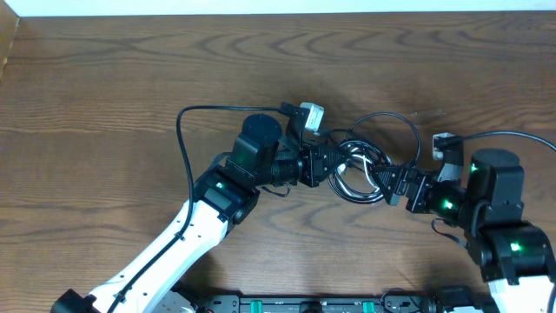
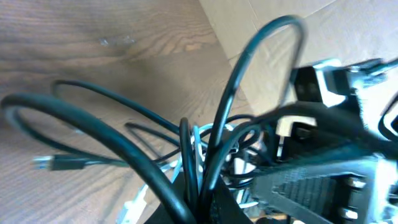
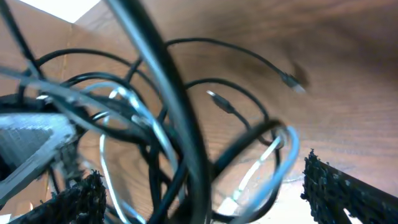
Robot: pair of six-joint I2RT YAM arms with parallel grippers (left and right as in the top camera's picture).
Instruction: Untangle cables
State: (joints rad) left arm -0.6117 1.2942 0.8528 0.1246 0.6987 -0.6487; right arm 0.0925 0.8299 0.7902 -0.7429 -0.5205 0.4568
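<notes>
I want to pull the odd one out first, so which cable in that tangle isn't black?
The white cable. It is a pale loop threaded through the middle of the knot, while the black cables around it are all dark.

- The cables (image 1: 358, 170) hang bunched in a tangle above the table (image 1: 104, 87), with one black loop arching toward the far edge.
- The left gripper (image 1: 337, 165) reaches into the tangle from one side.
- The right gripper (image 1: 388, 184) meets it from the other.
</notes>
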